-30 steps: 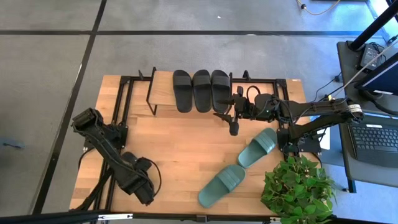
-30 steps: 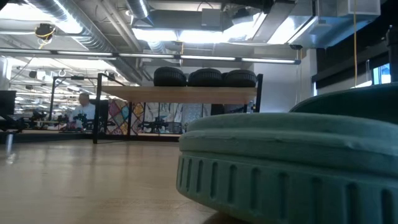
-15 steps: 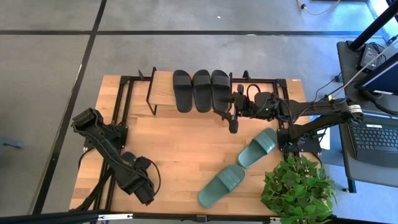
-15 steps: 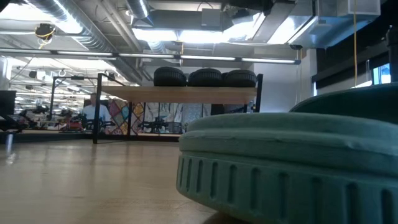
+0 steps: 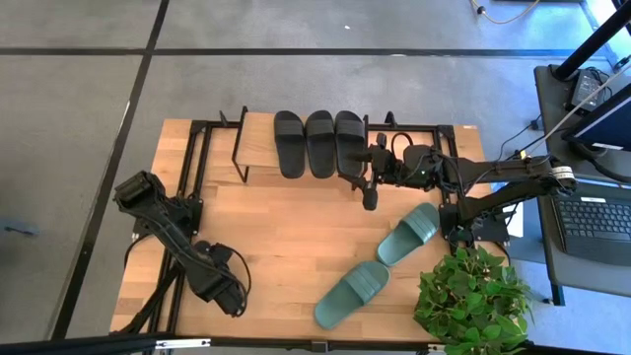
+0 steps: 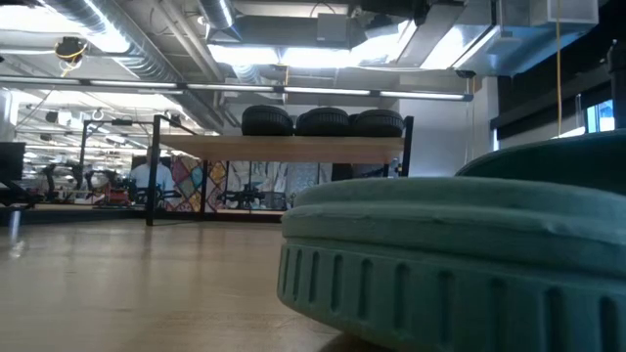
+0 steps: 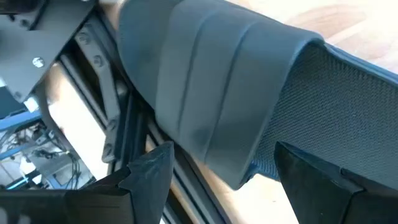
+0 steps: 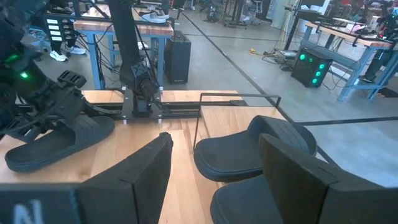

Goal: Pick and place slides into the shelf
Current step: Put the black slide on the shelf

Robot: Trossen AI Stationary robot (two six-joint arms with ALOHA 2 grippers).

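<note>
We have three black slides (image 5: 318, 144) lined up on the shelf (image 5: 258, 139), so the right tool (image 5: 369, 180) hangs beside them, fingers apart and empty. The left tool (image 5: 229, 295) is open over a fourth black slide (image 7: 205, 87) at the surface's near left, while two green slides (image 5: 380, 263) wait on the surface (image 5: 286, 232).

Grey carpet floor (image 5: 79, 108) with dark seams fills the upper and left parts of the high view. A leafy potted plant (image 5: 471, 296) sits at lower right, a laptop (image 5: 595, 225) at right. In the low view, ceiling ducts (image 6: 117, 39) and strip lights (image 6: 323, 54) run overhead; workbenches (image 8: 348, 31) stand beyond.
</note>
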